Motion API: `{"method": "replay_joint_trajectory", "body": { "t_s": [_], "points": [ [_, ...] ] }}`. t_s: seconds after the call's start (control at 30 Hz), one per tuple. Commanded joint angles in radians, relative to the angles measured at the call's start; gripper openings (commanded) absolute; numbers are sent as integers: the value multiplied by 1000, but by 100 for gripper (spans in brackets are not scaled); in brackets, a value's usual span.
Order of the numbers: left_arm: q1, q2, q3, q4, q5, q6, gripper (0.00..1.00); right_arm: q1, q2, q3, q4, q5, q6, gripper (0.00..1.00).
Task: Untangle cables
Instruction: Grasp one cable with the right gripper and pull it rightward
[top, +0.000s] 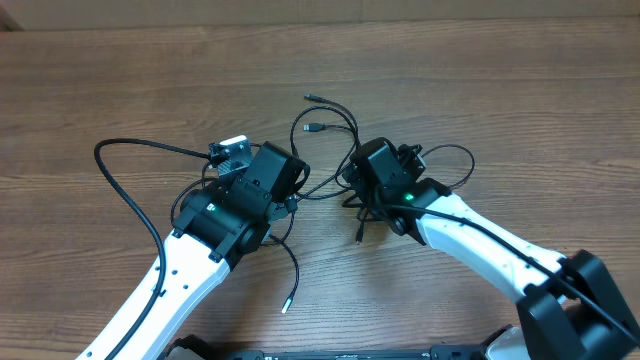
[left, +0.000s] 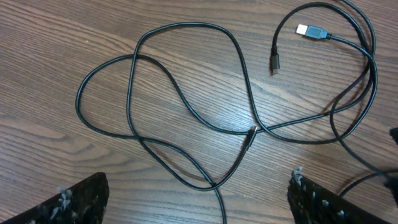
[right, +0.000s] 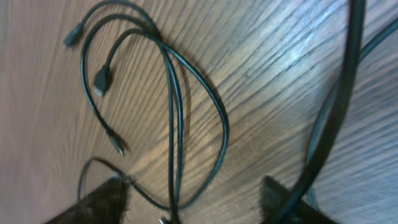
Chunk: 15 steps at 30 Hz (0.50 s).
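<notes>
Left claw (left: 199, 200) and right claw (right: 193, 202) hover wide, empty, over tangled cables (left: 186, 106); next I'd need to pinch one loop.

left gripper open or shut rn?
Open. In the left wrist view, the left gripper has its fingers wide apart at the bottom corners, with the cables lying loose on the table.

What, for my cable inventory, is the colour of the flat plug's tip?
Silver; the flat plug shows best in the left wrist view.
</notes>
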Motion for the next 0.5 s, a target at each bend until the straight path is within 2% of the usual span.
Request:
{"method": "replay_joint_trajectory", "body": {
  "t_s": [0.0, 0.13, 0.27, 0.47],
  "points": [
    [-6, -13, -5, 3, 4, 5, 92, 5, 53, 0, 31, -9, -3, 4],
    [-6, -13, -5, 3, 4, 37, 92, 5, 62, 1, 100, -4, -19, 4],
    [-6, -13, -5, 1, 4, 43, 92, -15, 61, 12, 201, -13, -112, 4],
    [-6, -13, -5, -1, 5, 43, 93, -132, 39, 89, 214, -60, -252, 4]
  ]
}}
